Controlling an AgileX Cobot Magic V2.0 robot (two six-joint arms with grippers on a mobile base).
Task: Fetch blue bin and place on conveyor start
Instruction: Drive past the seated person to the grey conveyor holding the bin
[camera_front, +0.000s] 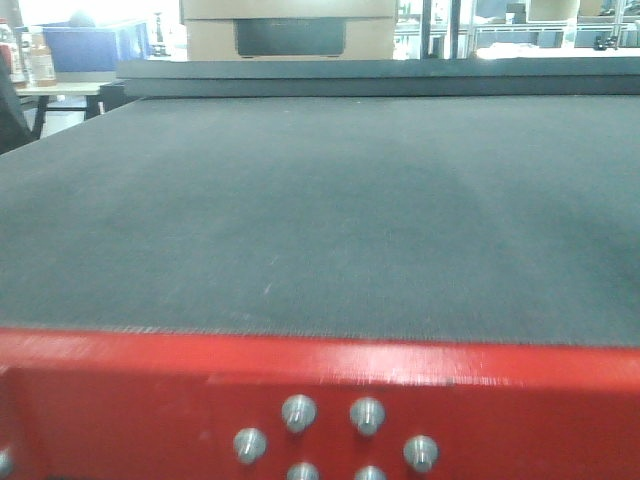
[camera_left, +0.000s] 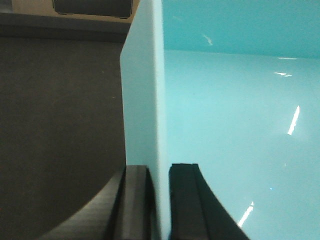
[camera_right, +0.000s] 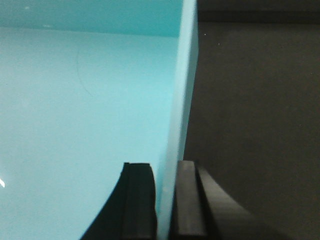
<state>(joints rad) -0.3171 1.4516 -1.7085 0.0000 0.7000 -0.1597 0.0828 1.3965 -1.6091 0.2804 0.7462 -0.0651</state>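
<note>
The blue bin fills both wrist views: its pale turquoise inside shows in the left wrist view (camera_left: 230, 110) and in the right wrist view (camera_right: 85, 110). My left gripper (camera_left: 160, 200) is shut on the bin's left wall, one finger inside, one outside. My right gripper (camera_right: 165, 200) is shut on the bin's right wall the same way. The dark grey belt of the conveyor start (camera_front: 320, 210) with its red front edge (camera_front: 300, 375) lies right ahead in the front view, and under the bin beside its walls (camera_left: 55, 125) (camera_right: 255, 115). The bin and both grippers are out of the front view.
Several bolt heads (camera_front: 299, 411) stick out of the red front plate. A raised dark ledge (camera_front: 380, 75) crosses the belt's far end, with a cardboard box (camera_front: 290, 30) behind it. A desk with bottles (camera_front: 40, 60) stands far left.
</note>
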